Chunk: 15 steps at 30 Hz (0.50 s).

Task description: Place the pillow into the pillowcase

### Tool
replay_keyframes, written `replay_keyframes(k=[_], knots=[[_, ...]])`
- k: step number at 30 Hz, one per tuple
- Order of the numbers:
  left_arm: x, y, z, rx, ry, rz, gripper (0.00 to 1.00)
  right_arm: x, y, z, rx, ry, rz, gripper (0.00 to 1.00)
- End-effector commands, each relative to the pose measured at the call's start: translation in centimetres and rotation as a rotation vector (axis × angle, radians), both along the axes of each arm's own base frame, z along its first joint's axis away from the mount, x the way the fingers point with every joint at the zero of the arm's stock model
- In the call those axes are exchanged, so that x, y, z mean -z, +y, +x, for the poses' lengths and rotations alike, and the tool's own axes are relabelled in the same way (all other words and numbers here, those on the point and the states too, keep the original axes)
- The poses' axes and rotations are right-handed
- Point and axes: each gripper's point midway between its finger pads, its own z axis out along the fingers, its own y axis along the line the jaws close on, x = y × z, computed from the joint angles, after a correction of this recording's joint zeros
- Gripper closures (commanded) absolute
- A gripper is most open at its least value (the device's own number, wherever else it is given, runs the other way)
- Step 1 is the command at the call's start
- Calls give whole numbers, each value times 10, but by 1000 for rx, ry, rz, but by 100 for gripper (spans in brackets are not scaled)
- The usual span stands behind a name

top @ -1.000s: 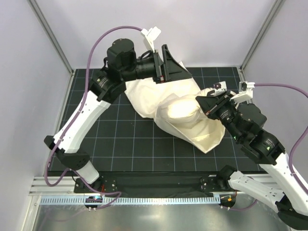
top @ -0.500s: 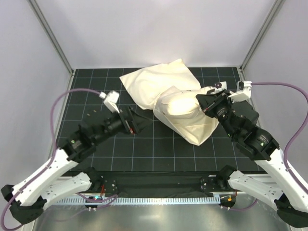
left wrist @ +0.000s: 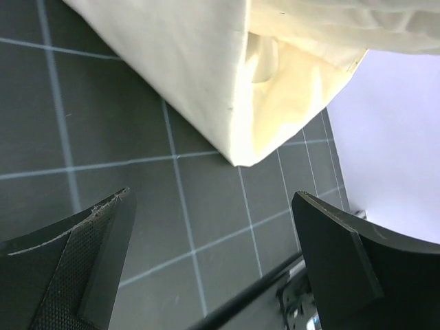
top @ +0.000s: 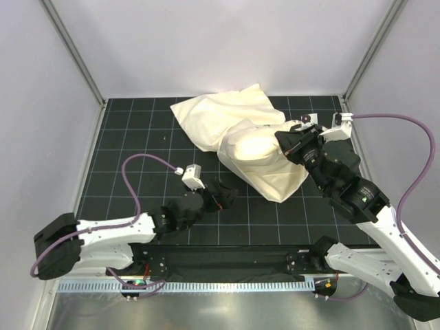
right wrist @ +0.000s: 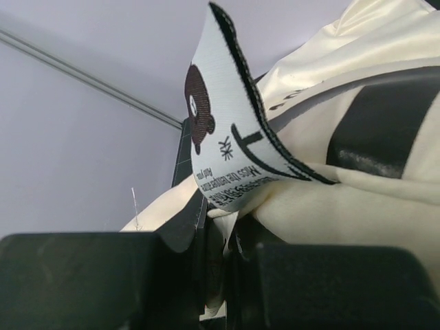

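Observation:
The pillow [top: 251,146] is a puffy cream bulge at mid-mat, wrapped partly by the thin wrinkled pillowcase [top: 220,117], which spreads back left and down to a front corner. My right gripper [top: 287,143] is shut on the pillow's right edge. In the right wrist view the jaws [right wrist: 223,268] pinch cream fabric just under the white tag [right wrist: 234,130] with its brown logo. My left gripper [top: 225,195] is open and empty, low over the mat, in front of the pillowcase. The left wrist view shows the pillowcase corner [left wrist: 206,89] beyond the spread fingers [left wrist: 89,268].
A black grid mat [top: 137,137] covers the table, with grey walls and frame posts on three sides. A metal rail [top: 220,285] runs along the near edge. My left arm [top: 110,234] lies low along the front left.
My left gripper let go of the pillowcase's back edge and swung down to the front of the mat. The pillowcase sank a little. My right gripper nudged the pillow slightly back.

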Motion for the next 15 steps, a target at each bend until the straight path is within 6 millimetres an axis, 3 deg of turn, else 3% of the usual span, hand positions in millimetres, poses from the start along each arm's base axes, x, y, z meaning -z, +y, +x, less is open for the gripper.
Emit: replay_keyframes(k=[1, 2, 3, 4, 6, 7, 10, 15], knots=[[-48, -24, 26, -119, -113, -164, 0, -64, -7, -1, 25, -171, 172, 96], [-32, -32, 31, -135, -88, -147, 0, -64, -6, -2, 20, -173, 174, 96], [-42, -33, 34, -148, -94, -185, 0, -66, -6, -3, 14, -177, 179, 96], [-30, -38, 39, -170, -87, -167, 0, -67, -5, -3, 11, -178, 180, 96], [-24, -46, 47, -198, -85, -180, 0, -68, -3, -5, -3, -179, 185, 96], [-8, -51, 51, -208, -77, -145, 0, -68, -3, -6, -4, -179, 188, 96], [-13, -65, 63, -232, -118, -171, 0, -69, -3, -7, -14, -180, 193, 96], [14, -83, 81, -289, -101, -112, 0, -68, -3, -10, -20, -181, 201, 96]])
